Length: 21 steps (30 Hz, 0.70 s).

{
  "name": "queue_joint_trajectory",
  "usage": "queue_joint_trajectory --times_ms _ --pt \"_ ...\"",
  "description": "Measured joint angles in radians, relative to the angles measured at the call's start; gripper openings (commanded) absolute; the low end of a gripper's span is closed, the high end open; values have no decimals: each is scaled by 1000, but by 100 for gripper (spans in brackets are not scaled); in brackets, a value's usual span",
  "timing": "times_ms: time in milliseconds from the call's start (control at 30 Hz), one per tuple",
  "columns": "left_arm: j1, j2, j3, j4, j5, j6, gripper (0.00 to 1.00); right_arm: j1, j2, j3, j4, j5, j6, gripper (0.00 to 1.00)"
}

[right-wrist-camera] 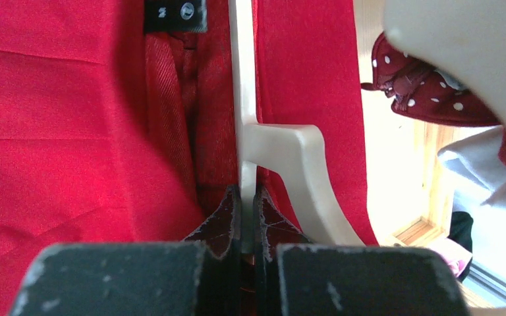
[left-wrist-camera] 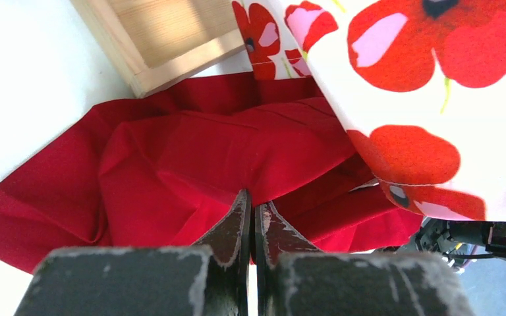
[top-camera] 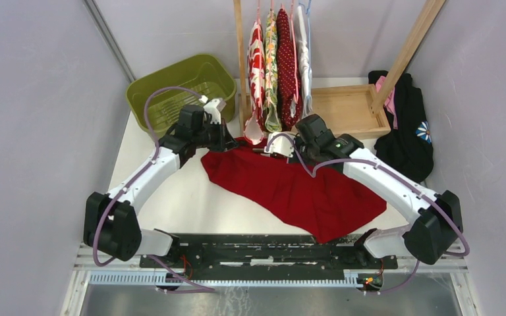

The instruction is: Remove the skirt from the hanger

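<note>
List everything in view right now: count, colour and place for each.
red fabric skirt: one, red, spread across the table centre
cream plastic hanger: one, cream, amid the skirt's waist fabric
black sewn label: one, black, at the skirt's waist
olive plastic basket: one, olive green, far left
wooden clothes rack with tray base: one, pale wood, far centre
hanging garments: four, poppy print, floral, dark-red dotted, white, on the rack
black crumpled garment: one, black with pink, far right
white table: one, white, under everything
left gripper: one, black, jaws shut on the skirt's far-left edge
right gripper: one, black, jaws shut on the hanger
</note>
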Motion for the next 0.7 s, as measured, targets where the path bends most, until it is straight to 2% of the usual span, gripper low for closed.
queue_joint_trajectory --times_ms 233,367,500,700 --pt "56 29 -17 11 11 48 3 -9 -65 -13 -2 -6 -8 1" --pt "82 114 -18 46 47 63 3 -11 -91 -7 -13 -23 -8 1" --pt "86 199 -10 75 93 69 3 -11 -103 1 -42 -32 -4 1" --pt "86 242 8 117 143 69 3 -15 -103 36 -86 -42 24 1"
